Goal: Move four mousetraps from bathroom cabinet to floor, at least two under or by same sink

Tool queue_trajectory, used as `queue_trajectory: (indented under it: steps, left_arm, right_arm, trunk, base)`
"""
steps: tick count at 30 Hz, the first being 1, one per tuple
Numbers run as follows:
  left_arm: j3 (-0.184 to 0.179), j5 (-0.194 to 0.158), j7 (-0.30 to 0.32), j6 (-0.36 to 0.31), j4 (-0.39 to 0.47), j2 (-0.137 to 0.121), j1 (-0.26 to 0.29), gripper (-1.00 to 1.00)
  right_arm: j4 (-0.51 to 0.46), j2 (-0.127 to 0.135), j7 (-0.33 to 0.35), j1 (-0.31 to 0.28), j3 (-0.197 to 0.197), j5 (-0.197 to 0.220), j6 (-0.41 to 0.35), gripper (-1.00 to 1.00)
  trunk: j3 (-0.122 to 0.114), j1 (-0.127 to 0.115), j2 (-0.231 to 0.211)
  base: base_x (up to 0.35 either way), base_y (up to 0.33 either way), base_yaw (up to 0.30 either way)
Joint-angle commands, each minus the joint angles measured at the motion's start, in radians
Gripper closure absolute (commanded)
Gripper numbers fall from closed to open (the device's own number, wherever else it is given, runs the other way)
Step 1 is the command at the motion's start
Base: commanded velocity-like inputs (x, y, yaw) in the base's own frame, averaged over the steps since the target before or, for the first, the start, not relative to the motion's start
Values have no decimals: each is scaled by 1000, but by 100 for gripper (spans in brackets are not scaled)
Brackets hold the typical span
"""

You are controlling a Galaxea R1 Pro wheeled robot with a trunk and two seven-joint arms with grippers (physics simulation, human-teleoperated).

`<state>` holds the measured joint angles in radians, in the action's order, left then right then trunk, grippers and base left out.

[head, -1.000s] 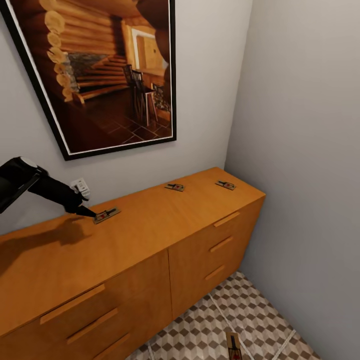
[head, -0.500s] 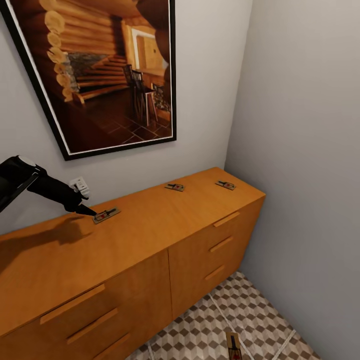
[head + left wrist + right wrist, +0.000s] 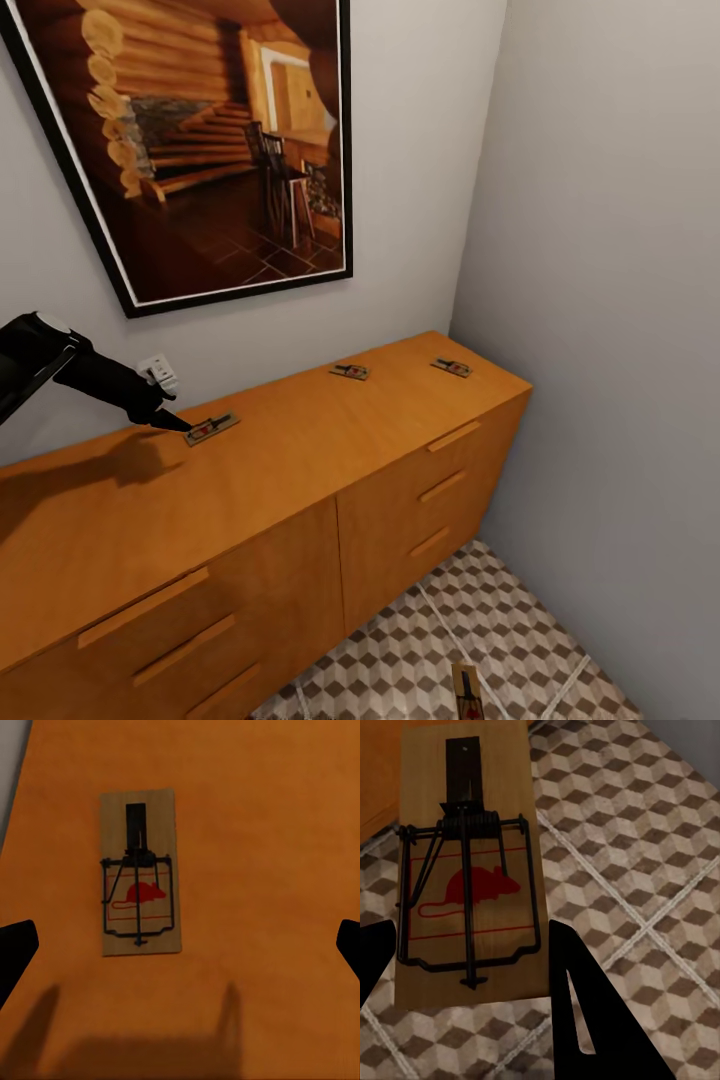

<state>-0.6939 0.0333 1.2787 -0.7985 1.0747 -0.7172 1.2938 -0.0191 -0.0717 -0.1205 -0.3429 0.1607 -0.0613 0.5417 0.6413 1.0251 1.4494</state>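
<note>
— Looking at the cabinet [image 3: 300,470], how many mousetraps lie on its top?

— Three. The first mousetrap [image 3: 212,429] lies near the back edge, just beside the tip of the left gripper [image 3: 172,422]. The second mousetrap [image 3: 350,372] is also near the back edge, further toward the corner of the room. The third mousetrap [image 3: 452,367] lies close to the end of the top beside the side wall.

— And the fourth?

— The fourth mousetrap [image 3: 467,692] is low over the tiled floor [image 3: 420,650], in front of the cabinet. In the right wrist view this same trap [image 3: 469,870] sits between the two dark fingers [image 3: 585,1012] of the right gripper [image 3: 472,967], which are pressed on its two long sides. One end of it is over the cabinet front, the rest over the floor. I cannot tell if it touches the tiles.

— Is the left gripper holding something?

— No. In the left wrist view its fingertips [image 3: 15,945] stand wide apart at both edges of the picture, and the first trap [image 3: 140,872] lies flat on the orange wood between them, nearer to one fingertip. The red mouse print and the black spring are clear. The fingers throw shadows on the wood.

— What is on the wall?

— A large framed picture [image 3: 200,150] of a log house hangs above the cabinet, and a white socket [image 3: 158,372] is below it, behind the left arm.
</note>
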Motion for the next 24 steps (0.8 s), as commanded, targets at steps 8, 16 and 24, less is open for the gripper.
queue_trajectory:
  steps: [8,16,24]
  left_arm:
    - [-1,3,5,-10,1,-1,1,-100]
    - [-2,3,5,-10,0,-1,1,-100]
    - [-3,3,5,-10,-17,-1,1,-100]
  right_arm:
    - [1,0,-6,-1,5,-5,3,100]
    - [1,0,-7,-1,5,-5,3,100]
    - [1,0,-7,-1,5,-5,3,100]
  trunk:
    - [13,0,1]
    - [22,0,1]
    - [24,0,1]
  base:
    - [0,0,0]
    - [40,0,0]
    - [19,0,0]
